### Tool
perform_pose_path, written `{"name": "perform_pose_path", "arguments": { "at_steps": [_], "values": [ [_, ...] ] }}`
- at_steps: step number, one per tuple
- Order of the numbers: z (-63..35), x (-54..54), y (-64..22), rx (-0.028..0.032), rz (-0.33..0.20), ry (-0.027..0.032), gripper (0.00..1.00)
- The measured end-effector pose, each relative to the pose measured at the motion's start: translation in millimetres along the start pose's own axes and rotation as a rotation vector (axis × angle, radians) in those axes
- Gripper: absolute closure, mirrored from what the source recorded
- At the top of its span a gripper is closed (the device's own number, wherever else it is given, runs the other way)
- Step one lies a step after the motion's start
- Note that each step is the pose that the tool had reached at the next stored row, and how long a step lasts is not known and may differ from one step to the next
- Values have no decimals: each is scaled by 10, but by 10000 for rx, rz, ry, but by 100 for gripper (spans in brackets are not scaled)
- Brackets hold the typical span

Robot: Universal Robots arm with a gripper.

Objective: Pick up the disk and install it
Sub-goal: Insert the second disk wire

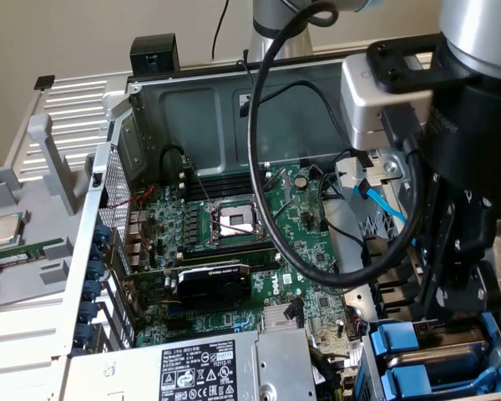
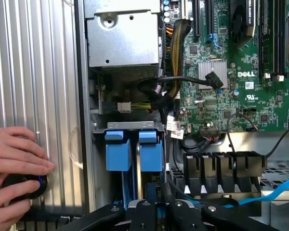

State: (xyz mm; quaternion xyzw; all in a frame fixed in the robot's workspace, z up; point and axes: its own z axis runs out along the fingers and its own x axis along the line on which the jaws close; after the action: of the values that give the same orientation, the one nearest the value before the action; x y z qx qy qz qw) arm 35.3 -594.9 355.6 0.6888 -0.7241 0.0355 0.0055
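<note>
Nearly done, you see: both blue-framed silver drives point(image 2: 151, 149) sit side by side in the grey metal bay point(image 2: 135, 126) of the open computer case, the fingers point(image 2: 156, 211) almost closed just above them, apparently holding nothing.

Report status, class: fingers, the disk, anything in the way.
Gripper shut, low over the drive bay. Two blue-framed disks seated in bay; which is the task's unclear. A person's hand rests on the case panel.
</note>
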Motion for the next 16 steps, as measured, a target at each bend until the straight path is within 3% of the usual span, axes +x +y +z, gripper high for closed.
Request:
{"name": "perform_pose_path", "arguments": {
  "at_steps": [4, 5, 8, 9, 16],
  "values": [
    [13, -1, 2, -26, 0, 2, 84],
    [14, 0, 2, -54, -2, 6, 84],
    [14, 0, 1, -228, -6, 15, 84],
    [14, -1, 1, -247, -6, 14, 84],
    [17, -3, -47, -251, -3, 4, 84]
  ]
}}
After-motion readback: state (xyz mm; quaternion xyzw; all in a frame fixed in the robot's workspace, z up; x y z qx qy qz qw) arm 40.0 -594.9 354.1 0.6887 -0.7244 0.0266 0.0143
